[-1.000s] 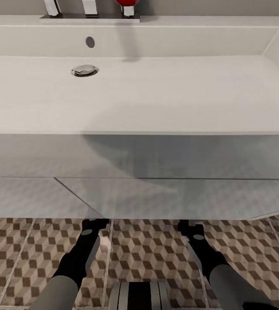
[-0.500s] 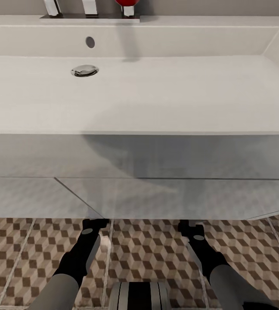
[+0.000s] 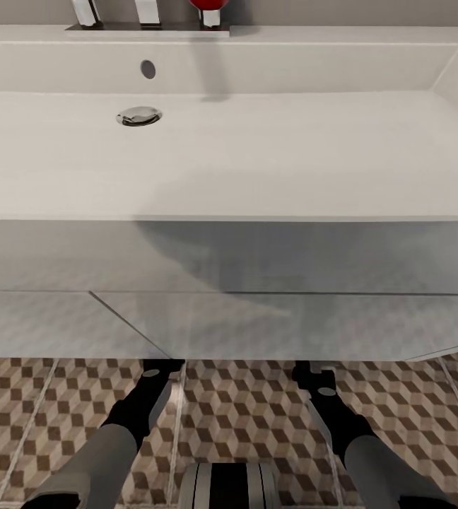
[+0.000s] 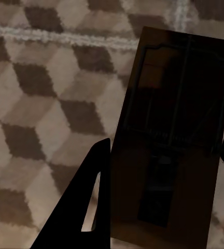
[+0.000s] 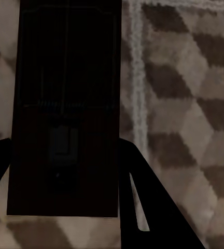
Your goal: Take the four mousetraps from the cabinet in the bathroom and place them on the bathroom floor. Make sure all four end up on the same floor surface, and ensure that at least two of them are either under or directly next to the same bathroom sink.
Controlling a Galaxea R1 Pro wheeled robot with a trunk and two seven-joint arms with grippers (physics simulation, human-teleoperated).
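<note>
Both arms reach forward and down beneath the front edge of the sink. From the head camera the left end effector and right end effector disappear under the white vanity unit, low over the bathroom floor.

Left end effector: its fingers stand on either side of a mousetrap. The board lies directly between them, long axis running along the fingers and outward past the tips, wire parts toward the far end. The near finger edge meets the board's side. Judgement: closed on the trap.

Right end effector: the same arrangement. A second mousetrap sits between the fingers, long axis again parallel to them and extending ahead, with the cube-patterned tiles showing beyond it on the finger's far side. Judgement: gripped.

Governing relation: each trap is already in line with its own end effector and lies over floor tile at the foot of the sink, so neither arm needs to travel sideways. How far each board stands off the tiles cannot be told. The step in hand appears to be the set-down; it calls for a short descent and release, keeping the boards flat. The arms are equally placed. Risk: a board tipping or landing on its edge on release.
</note>
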